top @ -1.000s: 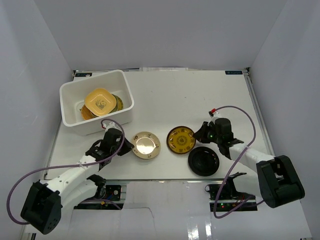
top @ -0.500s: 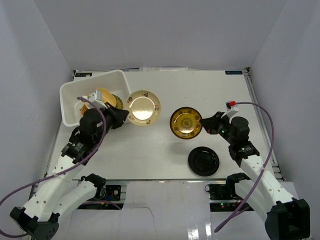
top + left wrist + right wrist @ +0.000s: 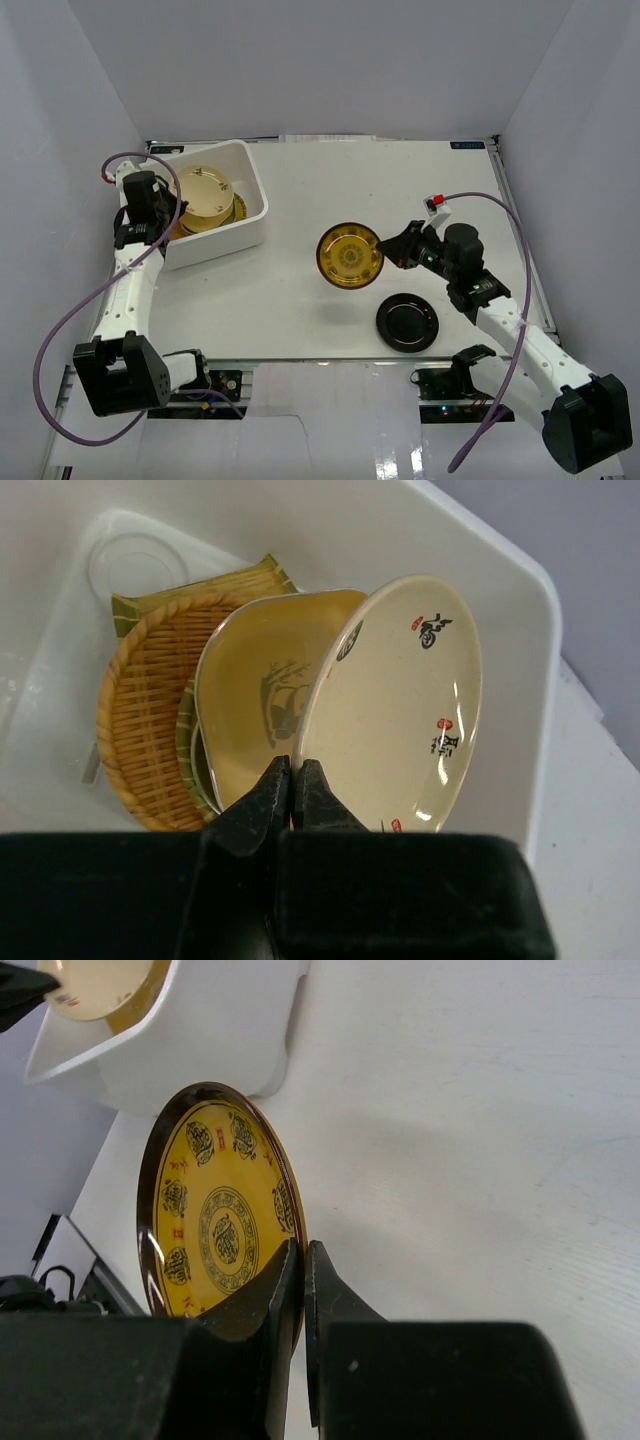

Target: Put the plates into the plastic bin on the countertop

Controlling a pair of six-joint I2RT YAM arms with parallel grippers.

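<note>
My left gripper [image 3: 172,208] [image 3: 296,768] is shut on the rim of the round cream plate [image 3: 204,189] [image 3: 400,705] and holds it tilted inside the white plastic bin [image 3: 247,185] [image 3: 520,630]. Under it lie a yellow squarish plate [image 3: 255,695], a tan woven plate [image 3: 145,715] and a green one [image 3: 200,590]. My right gripper [image 3: 395,250] [image 3: 303,1250] is shut on the rim of the gold-patterned dark plate [image 3: 349,256] [image 3: 215,1210], held above the countertop [image 3: 400,190]. A glossy black plate [image 3: 407,322] lies near the front edge.
Grey walls surround the white countertop. The bin [image 3: 200,1030] shows at the top left of the right wrist view. The cables of both arms loop over the countertop's near corners.
My left gripper has carried the cream plate left from beside the bin to inside it. My right gripper has moved the gold-patterned plate a little left toward the bin.
</note>
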